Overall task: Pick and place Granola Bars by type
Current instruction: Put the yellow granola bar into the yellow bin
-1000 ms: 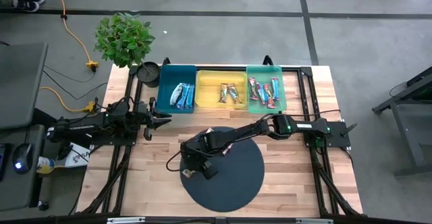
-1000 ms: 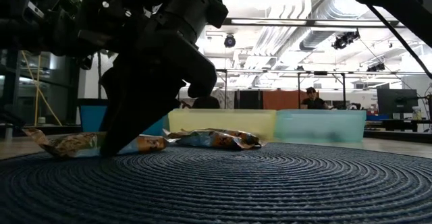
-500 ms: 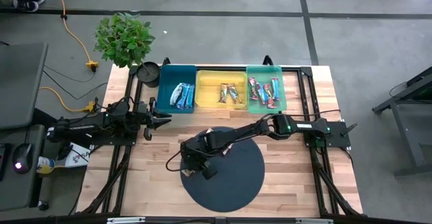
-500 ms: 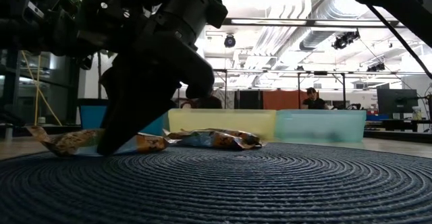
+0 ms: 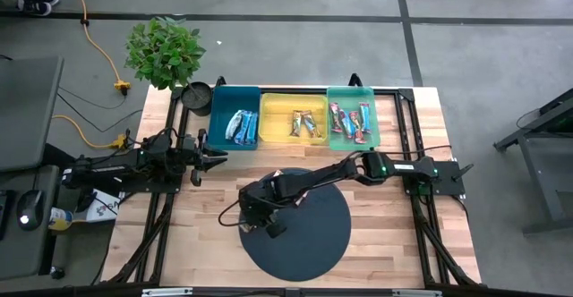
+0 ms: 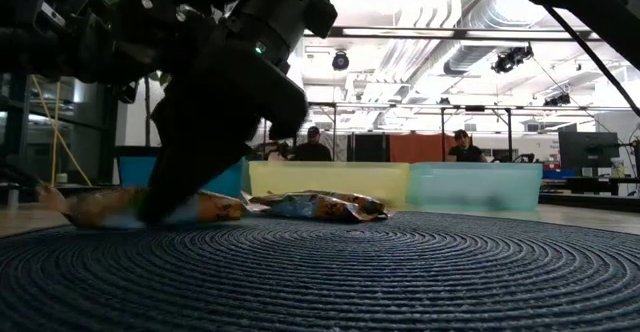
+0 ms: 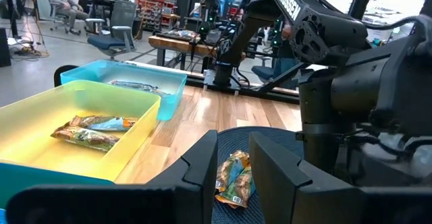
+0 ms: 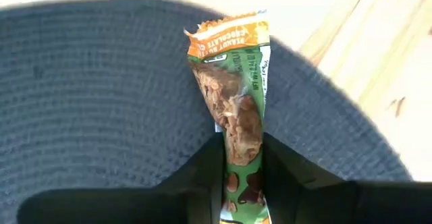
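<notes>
A granola bar in an orange-and-green wrapper [image 8: 233, 109] lies on the left part of a dark round mat [image 5: 313, 239]. My right gripper [image 8: 241, 150] reaches in from the table's right and is shut on this bar; the low view shows the gripper [image 6: 170, 197] standing over the bar [image 6: 95, 207]. Two more bars [image 7: 233, 177] lie at the mat's far edge. Other bars lie in the teal bin [image 5: 235, 116], the yellow bin [image 5: 294, 118] and the green bin [image 5: 351, 118]. My left gripper [image 7: 234, 150] waits mostly shut near the table's left edge. My right gripper pinches the orange-green bar between its two fingers [image 8: 202, 173] around the middle of the wrapper [image 8: 243, 166]. The fingers come from above, slanting down, and lie along the bar. One end [image 8: 226, 38] sticks out ahead of the fingers and lies on the mat.
The three bins stand side by side along the far edge of the wooden table [image 5: 403, 243]. A potted plant [image 5: 163, 54] and a black pot [image 5: 197, 93] stand at the far left corner. Bare mat lies on the near and right side of the gripper.
My right gripper has shifted a little toward the table's left while staying low over the mat. The orange-green bar under it has stirred with it, and its free end shows blurred in the low view. The left arm has kept still.
</notes>
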Controlling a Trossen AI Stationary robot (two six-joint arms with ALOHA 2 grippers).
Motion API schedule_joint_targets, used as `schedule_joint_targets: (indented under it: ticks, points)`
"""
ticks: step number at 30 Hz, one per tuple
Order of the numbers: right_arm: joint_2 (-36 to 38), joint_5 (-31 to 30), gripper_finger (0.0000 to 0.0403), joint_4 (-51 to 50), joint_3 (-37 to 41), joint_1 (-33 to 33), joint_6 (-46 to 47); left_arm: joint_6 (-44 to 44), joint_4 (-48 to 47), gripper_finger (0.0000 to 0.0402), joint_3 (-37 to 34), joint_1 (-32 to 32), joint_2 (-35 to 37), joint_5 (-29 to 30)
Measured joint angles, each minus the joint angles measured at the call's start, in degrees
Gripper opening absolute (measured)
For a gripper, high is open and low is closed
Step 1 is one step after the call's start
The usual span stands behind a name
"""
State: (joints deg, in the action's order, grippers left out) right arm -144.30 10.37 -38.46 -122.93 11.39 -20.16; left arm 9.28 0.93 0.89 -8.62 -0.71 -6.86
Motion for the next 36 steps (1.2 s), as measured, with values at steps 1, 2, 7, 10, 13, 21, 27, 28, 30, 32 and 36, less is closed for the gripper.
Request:
schedule_joint_targets:
  ticks: [1,2,7,10,13,21,27,28,30,32,36]
  points:
    - [0.1,-0.2,0.0070,0.7,0.0,0.0,0.2,0.0,0.0,0.0082,0.0,0.0,0.0,0.0]
    - [0.5,-0.7,0.0069,1.6,0.0,0.1,0.3,0.0,0.0,0.0082,0.0,0.0,0.0,0.0]
    - [2.3,-2.0,0.0068,3.6,-1.8,0.3,0.7,0.0,0.0,0.0082,0.0,0.0,0.0,0.0]
    - [2.3,-3.9,0.0068,2.5,-5.4,0.3,2.6,0.0,0.0,0.0082,0.0,0.0,0.0,0.0]
    - [2.3,-5.3,0.0067,2.6,-9.1,0.3,3.6,0.0,0.0,0.0082,0.0,0.0,0.0,0.0]
    - [4.8,-10.0,0.0067,5.3,-11.9,0.2,8.6,0.0,0.0,0.0082,0.0,0.0,0.0,0.0]
    - [6.2,-10.5,0.0067,8.9,-12.0,0.3,13.2,0.0,0.0,0.0082,0.0,0.0,-0.1,0.0]
    - [6.2,-10.8,0.0067,10.1,-12.0,0.3,14.4,0.0,0.0,0.0082,0.0,0.0,-0.1,0.0]
    - [6.8,-11.7,0.0067,11.0,-12.0,0.3,16.7,0.0,0.0,0.0082,0.0,0.0,-0.1,0.0]
    - [7.1,-13.7,0.0067,13.4,-12.0,0.1,18.9,0.0,0.0,0.0082,0.0,0.0,-0.1,0.0]
    - [8.7,-18.1,0.0067,15.5,-12.0,-0.6,21.7,0.0,0.0,0.0082,0.0,0.0,-0.1,0.0]
